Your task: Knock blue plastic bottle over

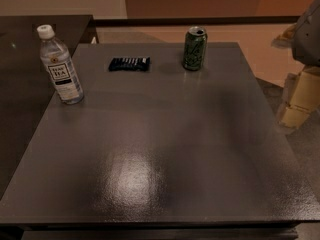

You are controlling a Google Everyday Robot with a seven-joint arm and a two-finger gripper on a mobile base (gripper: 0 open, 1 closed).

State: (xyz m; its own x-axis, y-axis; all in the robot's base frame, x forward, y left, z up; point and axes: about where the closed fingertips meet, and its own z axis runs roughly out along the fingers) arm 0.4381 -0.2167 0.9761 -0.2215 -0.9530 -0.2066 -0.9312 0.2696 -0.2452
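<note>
Work on the task had not visibly begun in the camera view, the only view given. The blue plastic bottle (61, 66) stood upright near the far left corner of the grey table (150, 149), at about 10 o'clock from the table's middle. Its white cap (45, 31) was on and its label (59, 71) faced the camera. It touched nothing else.

A dark-blue snack wrapper (129, 63) lay flat at about 11 o'clock, well apart from the bottle on its right. A green drink can (194, 48) stood upright at about 1 o'clock, near the far edge.

The gripper (296, 106) was at about 3 o'clock, outside the right edge of the table and partly cut by the frame, under a grey part of the arm (310, 29). It was open. No object could be seen in it. It was well apart from the bottle, with the whole width of the table between them.

In my judgement nothing of the task was done. What was left was the whole of it: to bring the gripper across toward 10 o'clock, passing clear of the can and the wrapper, and then to push the bottle high on its body so that it tips over.
</note>
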